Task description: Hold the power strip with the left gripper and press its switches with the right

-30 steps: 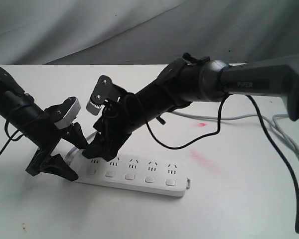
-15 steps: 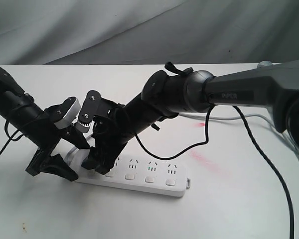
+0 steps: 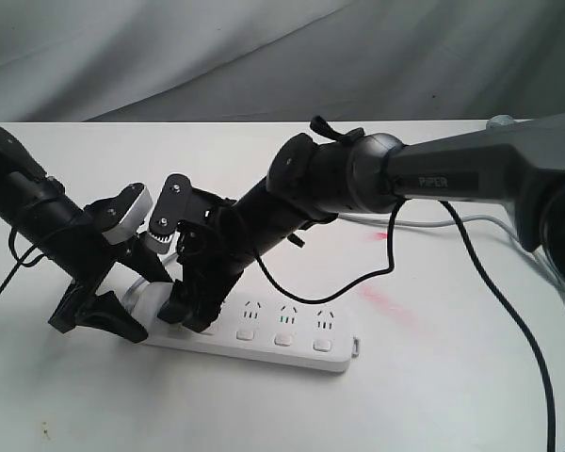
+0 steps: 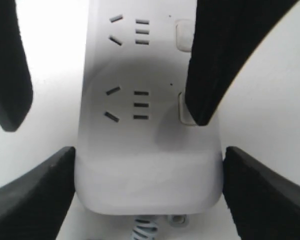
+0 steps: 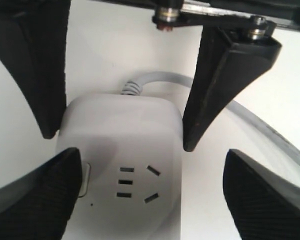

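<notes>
The white power strip [image 3: 292, 350] lies flat on the table. My left gripper [image 3: 151, 303] is shut on its cable end, fingers [image 4: 45, 195] pressed against both long sides of the power strip [image 4: 145, 170]. My right gripper [image 3: 190, 311] stands open over the first socket group. One of its fingertips [image 5: 40, 200] rests on the end switch [image 5: 85, 179], shown again as the switch [image 4: 183, 107] in the left wrist view. Its other finger hangs beside the strip over bare table. Three more switches [image 3: 282, 339] show to the right. The grey cable [image 5: 250, 120] leaves the held end.
The grey cable [image 3: 452, 222] runs across the table toward the right edge. A loose black wire [image 3: 508, 282] loops down from the right arm. Red smudges [image 3: 386, 303] mark the table [image 3: 433, 395]. A grey cloth hangs behind.
The right arm moved down over the strip, near the held end. The left gripper and strip stayed put.
</notes>
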You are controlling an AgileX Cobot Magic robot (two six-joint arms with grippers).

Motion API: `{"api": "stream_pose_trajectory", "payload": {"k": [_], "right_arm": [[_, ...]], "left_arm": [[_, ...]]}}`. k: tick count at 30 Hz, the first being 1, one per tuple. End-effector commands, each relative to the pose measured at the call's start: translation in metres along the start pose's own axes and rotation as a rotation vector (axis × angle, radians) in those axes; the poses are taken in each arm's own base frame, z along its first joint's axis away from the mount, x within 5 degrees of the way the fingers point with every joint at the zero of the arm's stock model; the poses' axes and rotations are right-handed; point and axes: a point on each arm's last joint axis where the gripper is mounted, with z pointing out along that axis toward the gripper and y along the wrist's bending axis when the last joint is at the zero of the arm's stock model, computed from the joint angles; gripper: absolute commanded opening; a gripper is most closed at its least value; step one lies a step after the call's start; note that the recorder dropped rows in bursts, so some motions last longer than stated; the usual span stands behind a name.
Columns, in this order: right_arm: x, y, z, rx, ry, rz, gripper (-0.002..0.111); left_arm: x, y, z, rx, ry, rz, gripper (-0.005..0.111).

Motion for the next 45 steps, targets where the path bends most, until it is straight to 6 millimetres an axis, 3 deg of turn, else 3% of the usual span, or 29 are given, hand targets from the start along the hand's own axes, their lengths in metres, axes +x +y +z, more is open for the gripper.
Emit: {"api": "stream_pose_trajectory", "payload": {"k": [1, 15, 25, 32, 37, 40, 45], "right_arm": [[0.008, 0.002, 0.008, -0.023, 0.027, 0.006, 0.072], [0.023, 0.003, 0.02, 0.004, 0.153, -0.031, 0.072], [0.021, 0.009, 0.029, 0.018, 0.144, -0.012, 0.072], [-0.025, 0.007, -0.024, 0.089, 0.008, -0.021, 0.072], [-0.036, 0.003, -0.064, 0.085, -0.031, -0.025, 0.072], [-0.034, 0.0, -0.069, 0.075, -0.03, -0.014, 0.072], [-0.013, 0.002, -0.059, 0.107, 0.007, 0.017, 0.072]], "left_arm": [[-0.003, 0.001, 0.0, -0.001, -0.005, 0.011, 0.036], [-0.003, 0.001, 0.0, -0.001, -0.005, 0.011, 0.036], [-0.003, 0.001, 0.0, -0.001, -0.005, 0.011, 0.036], [-0.003, 0.001, 0.0, -0.001, -0.005, 0.011, 0.036], [-0.003, 0.001, 0.0, -0.001, -0.005, 0.011, 0.036], [-0.003, 0.001, 0.0, -0.001, -0.005, 0.011, 0.036], [-0.003, 0.001, 0.0, -0.001, -0.005, 0.011, 0.036]]}}
